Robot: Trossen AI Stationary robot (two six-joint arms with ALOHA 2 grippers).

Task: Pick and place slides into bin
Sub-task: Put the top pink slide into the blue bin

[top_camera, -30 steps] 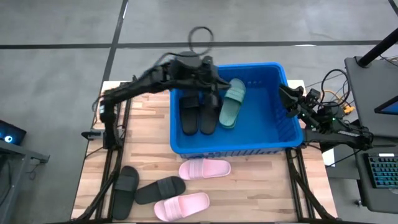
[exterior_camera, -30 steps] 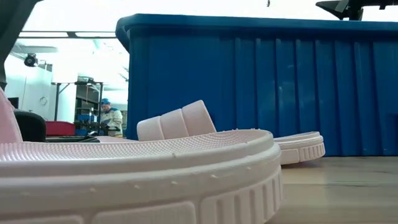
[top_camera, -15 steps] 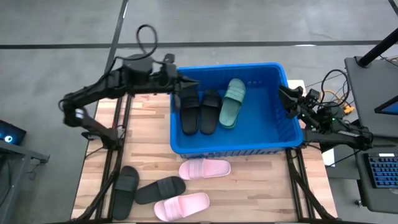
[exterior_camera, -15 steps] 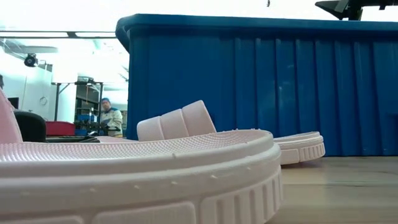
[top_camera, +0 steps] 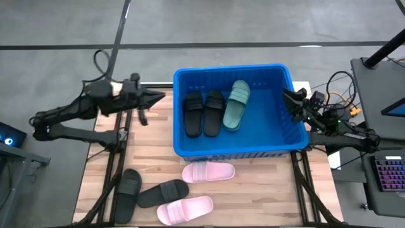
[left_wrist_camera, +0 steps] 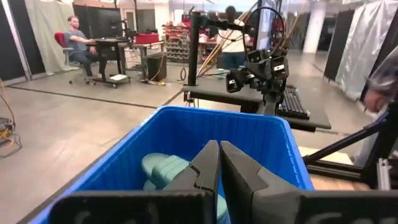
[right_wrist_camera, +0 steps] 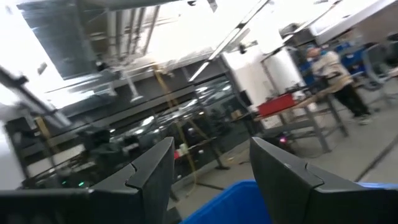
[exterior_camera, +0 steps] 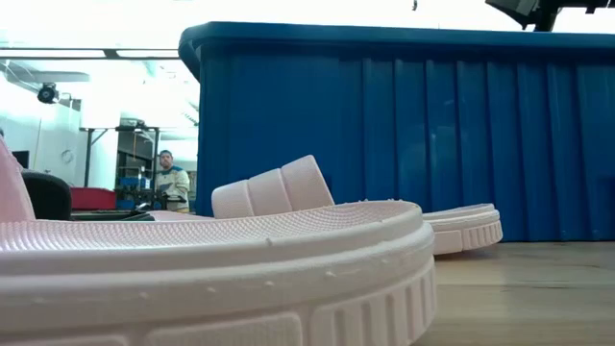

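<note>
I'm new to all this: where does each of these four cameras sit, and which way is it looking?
High view: overhead, looking straight down on the table, blue bin and both arms.
Low view: at table-top height, looking across pink slides at the bin's wall; only a dark bit of arm at the top corner.
Left wrist view: on the left arm, facing into the bin past the left gripper, jaws shut.
Right wrist view: on the right arm, tilted up toward the room; right gripper open.
All four views show the bin.

Grey floor (top_camera: 57,25) around the wooden table (top_camera: 152,152) — desks, racks and bright ceiling lights beyond.
</note>
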